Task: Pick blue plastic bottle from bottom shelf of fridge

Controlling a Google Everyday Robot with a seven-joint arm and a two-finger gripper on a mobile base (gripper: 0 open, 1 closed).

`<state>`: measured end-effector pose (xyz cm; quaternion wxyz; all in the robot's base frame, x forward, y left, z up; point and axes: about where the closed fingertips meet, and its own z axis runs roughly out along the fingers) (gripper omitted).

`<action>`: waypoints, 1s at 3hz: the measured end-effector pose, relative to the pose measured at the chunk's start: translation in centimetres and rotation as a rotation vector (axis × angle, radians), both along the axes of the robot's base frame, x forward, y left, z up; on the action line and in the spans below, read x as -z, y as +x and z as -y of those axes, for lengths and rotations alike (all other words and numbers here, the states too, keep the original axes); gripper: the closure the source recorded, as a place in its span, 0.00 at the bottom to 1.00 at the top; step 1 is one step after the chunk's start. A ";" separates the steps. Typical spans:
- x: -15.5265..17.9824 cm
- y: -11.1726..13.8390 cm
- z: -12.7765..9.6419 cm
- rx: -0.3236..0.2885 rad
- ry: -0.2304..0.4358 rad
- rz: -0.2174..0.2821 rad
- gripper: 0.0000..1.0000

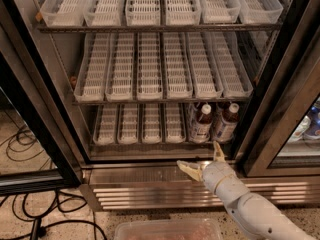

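Observation:
The fridge stands open with rows of white slotted trays. On the bottom shelf two small bottles with white caps, dark liquid and pale labels stand at the right: the blue plastic bottle and a second one beside it. My gripper hangs just in front of the fridge's lower sill, below the left bottle. Its pale fingers are spread apart and hold nothing. My white arm reaches in from the bottom right.
The steel louvred base runs under the shelf. Black cables lie on the floor at the left. A clear plastic tray sits at the bottom edge. Another fridge door with bottles is at the right.

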<state>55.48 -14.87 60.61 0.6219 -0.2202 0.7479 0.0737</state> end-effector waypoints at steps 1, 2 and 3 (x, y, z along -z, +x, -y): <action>0.1 1.2 0.2 0.017 0.005 0.028 0.34; -0.2 2.1 0.4 0.033 0.008 0.060 0.37; -0.6 3.0 0.6 0.045 0.003 0.097 0.35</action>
